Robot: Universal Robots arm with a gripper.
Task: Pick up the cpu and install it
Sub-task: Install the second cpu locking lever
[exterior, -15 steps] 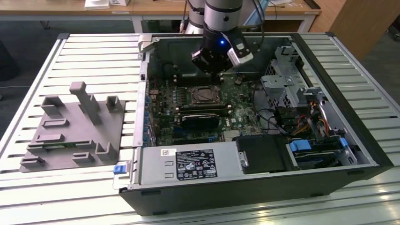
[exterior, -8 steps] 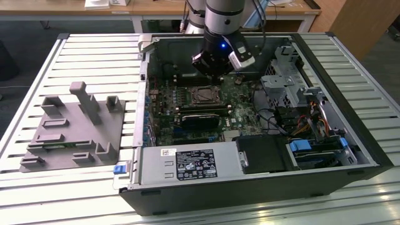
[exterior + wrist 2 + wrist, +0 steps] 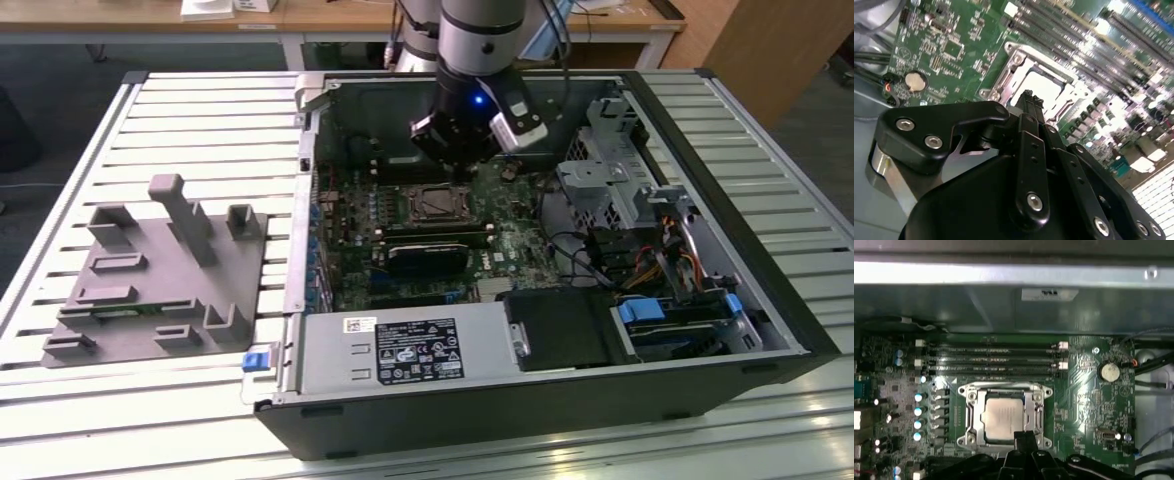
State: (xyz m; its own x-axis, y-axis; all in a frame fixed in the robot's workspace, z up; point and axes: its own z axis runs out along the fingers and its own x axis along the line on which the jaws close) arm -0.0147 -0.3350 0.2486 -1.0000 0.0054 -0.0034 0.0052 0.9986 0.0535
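Observation:
The cpu [image 3: 1004, 415] is a small silver-grey square lying flat inside the metal socket frame [image 3: 970, 410] on the green motherboard [image 3: 514, 250]. In the exterior view the cpu [image 3: 434, 205] sits mid-board inside the open computer case. It glares bright in the second wrist view [image 3: 1041, 86]. My gripper [image 3: 461, 172] hangs just above the socket's far edge. Its black fingertips [image 3: 1027, 98] are pressed together with nothing between them, and their tip [image 3: 1021, 437] overlaps the socket's rim.
A grey plastic tray [image 3: 154, 270] with upright posts lies on the slatted table at the exterior view's left. Memory slots [image 3: 994, 360] run beside the socket, with a coin battery [image 3: 1109, 371] nearby. A drive cage [image 3: 607, 185], cables and the power supply [image 3: 400, 350] crowd the case.

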